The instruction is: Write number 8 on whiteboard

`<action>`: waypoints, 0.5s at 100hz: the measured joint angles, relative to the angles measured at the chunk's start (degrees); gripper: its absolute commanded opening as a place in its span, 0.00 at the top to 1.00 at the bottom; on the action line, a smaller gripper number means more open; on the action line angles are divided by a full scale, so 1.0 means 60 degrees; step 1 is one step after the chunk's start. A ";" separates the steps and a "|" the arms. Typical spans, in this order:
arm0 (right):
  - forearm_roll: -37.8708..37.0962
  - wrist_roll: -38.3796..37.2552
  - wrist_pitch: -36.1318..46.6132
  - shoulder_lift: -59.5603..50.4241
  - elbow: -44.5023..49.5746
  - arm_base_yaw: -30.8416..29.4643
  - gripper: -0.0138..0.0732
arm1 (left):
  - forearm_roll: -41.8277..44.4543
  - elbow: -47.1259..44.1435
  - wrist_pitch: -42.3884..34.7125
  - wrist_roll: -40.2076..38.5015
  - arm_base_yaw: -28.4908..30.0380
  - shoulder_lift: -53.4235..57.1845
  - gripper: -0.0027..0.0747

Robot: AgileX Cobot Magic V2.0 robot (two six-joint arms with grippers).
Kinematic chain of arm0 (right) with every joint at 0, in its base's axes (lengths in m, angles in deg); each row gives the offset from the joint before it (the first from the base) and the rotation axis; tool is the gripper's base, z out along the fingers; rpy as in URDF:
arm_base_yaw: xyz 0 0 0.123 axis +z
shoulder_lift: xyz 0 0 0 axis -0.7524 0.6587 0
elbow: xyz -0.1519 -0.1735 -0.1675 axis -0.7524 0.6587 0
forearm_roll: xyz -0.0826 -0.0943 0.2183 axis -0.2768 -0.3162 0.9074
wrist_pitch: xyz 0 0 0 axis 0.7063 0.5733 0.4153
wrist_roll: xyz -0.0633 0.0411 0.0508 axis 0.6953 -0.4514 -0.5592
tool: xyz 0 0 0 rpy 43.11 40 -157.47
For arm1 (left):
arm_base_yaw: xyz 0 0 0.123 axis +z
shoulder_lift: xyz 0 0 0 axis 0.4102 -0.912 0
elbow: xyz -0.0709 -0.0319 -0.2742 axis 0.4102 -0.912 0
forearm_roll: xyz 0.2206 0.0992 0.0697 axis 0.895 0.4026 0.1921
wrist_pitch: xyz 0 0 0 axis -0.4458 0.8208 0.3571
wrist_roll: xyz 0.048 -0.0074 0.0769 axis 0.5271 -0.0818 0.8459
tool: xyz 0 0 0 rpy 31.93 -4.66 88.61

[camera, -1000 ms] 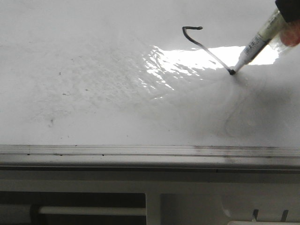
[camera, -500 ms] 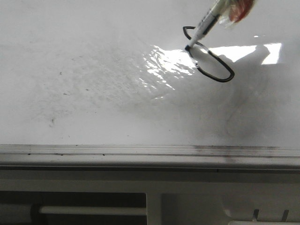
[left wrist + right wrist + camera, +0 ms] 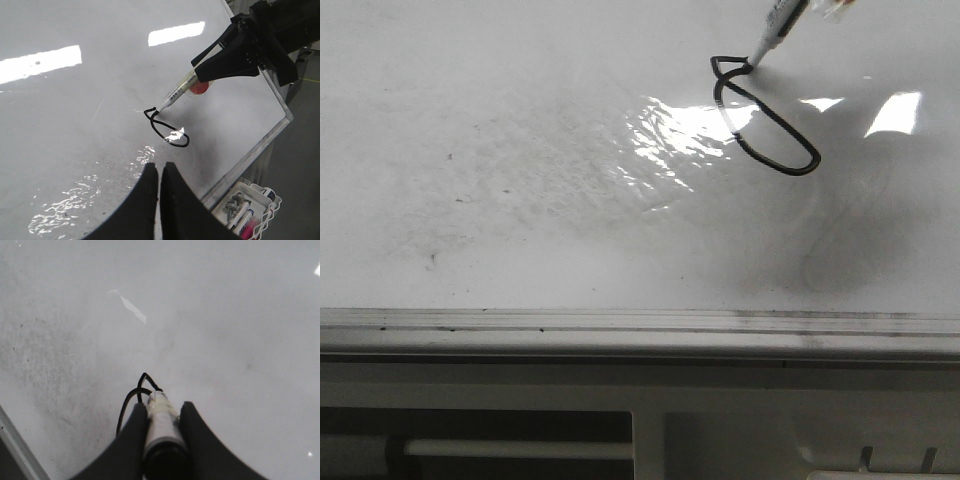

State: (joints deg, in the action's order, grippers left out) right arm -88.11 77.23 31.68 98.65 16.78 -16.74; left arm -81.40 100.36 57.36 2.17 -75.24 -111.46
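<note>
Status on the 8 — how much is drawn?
Done: the number 8 has its large lower loop and small upper loop drawn on the whiteboard. In hand: the right gripper holds the marker, tip at the upper loop's closing point. Left: lift off. The left gripper is shut, idle.

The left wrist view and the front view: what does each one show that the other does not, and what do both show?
Only the left wrist view shows the right gripper shut on the marker, the left gripper with its fingers closed together and nothing between them, and a wire basket with pens hanging below the board edge. Only the front view shows the wide grey smudges on the whiteboard and the rail seen straight on. Both show the black number 8 with the marker tip at its small upper loop, and bright glare on the board.
</note>
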 measured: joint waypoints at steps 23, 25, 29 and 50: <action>0.0063 0.0032 -0.0779 -0.0135 -0.1182 0.0069 0.89 | 0.0000 0.0000 0.0040 0.0000 0.0000 0.0000 0.99; 0.0155 0.0032 -0.0842 -0.0170 -0.1297 0.0135 0.89 | 0.0000 0.0000 0.0040 0.0000 0.0000 0.0000 0.99; 0.0334 0.0074 -0.0949 -0.0297 -0.1502 0.0289 0.89 | 0.0000 0.0000 0.0073 0.0000 0.0000 0.0000 0.97; 0.0642 0.0089 -0.2035 -0.0720 -0.1767 0.2105 0.89 | 0.0032 0.0078 0.0744 0.0098 0.0000 -0.0250 0.48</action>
State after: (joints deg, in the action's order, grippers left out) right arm -84.26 77.77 19.47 94.33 6.17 -4.12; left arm -81.20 100.83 61.82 2.75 -75.24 -112.96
